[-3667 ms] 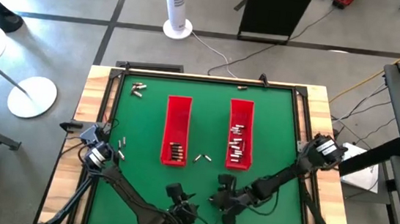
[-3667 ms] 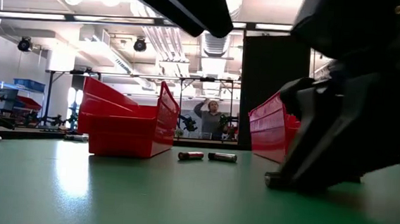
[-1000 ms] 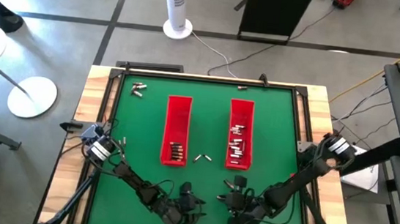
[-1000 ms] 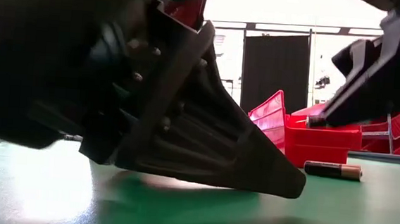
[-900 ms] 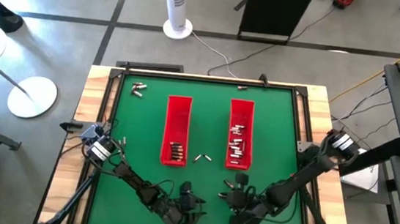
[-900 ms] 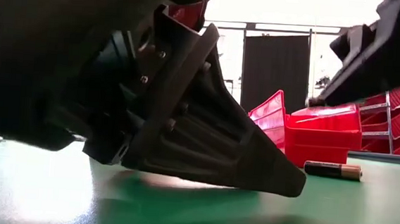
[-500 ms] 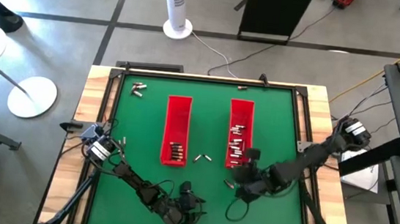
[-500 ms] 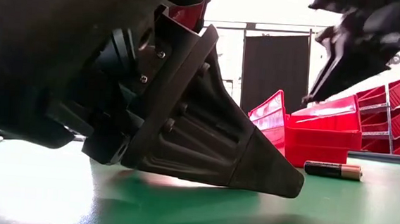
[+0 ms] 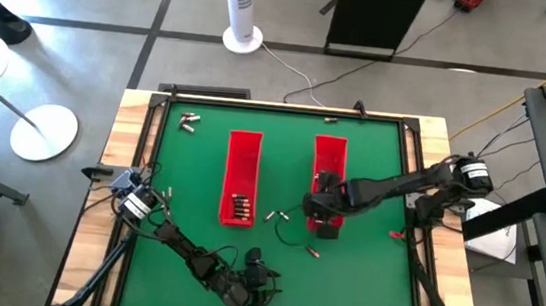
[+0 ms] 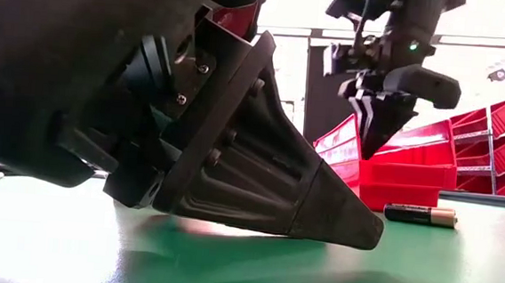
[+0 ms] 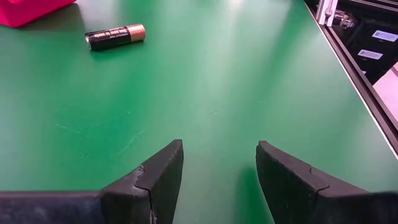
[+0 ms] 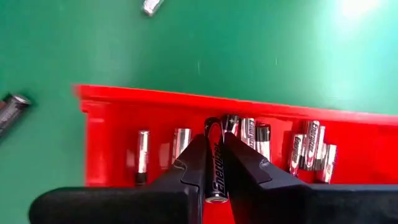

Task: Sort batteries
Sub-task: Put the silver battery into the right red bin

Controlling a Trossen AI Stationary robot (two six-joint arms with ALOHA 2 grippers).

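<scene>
My right gripper (image 9: 320, 212) hangs above the near end of the right red tray (image 9: 330, 159), shut on a silvery battery (image 12: 214, 163). Several batteries (image 12: 252, 138) lie in that tray. The left red tray (image 9: 243, 165) holds a few dark batteries (image 9: 239, 208) at its near end. Loose batteries lie between the trays (image 9: 277, 216), near the right tray (image 9: 312, 250), by the left edge (image 9: 166, 196) and at the far left (image 9: 189, 121). My left gripper (image 9: 258, 290) sits low at the near edge, open; a black-and-gold battery (image 11: 115, 36) lies ahead of it. My right gripper pinches the battery between its two fingers (image 12: 245, 167), coming from above and pointing down. The battery lies along the fingers, its end (image 12: 213, 123) sticking out past the tips. It is lifted clear above the tray's batteries.
Raised black rails (image 9: 409, 196) frame the green mat. Open mat lies left of the left tray and right of the right tray. In the low view my left gripper (image 10: 259, 178) fills the foreground, with a battery (image 10: 419, 215) on the mat and my right gripper (image 10: 383, 115) beyond.
My right gripper has risen from the mat near the near edge and travelled toward the far edge, ending above the near end of the right tray, now shut. My left gripper has come down toward the mat.
</scene>
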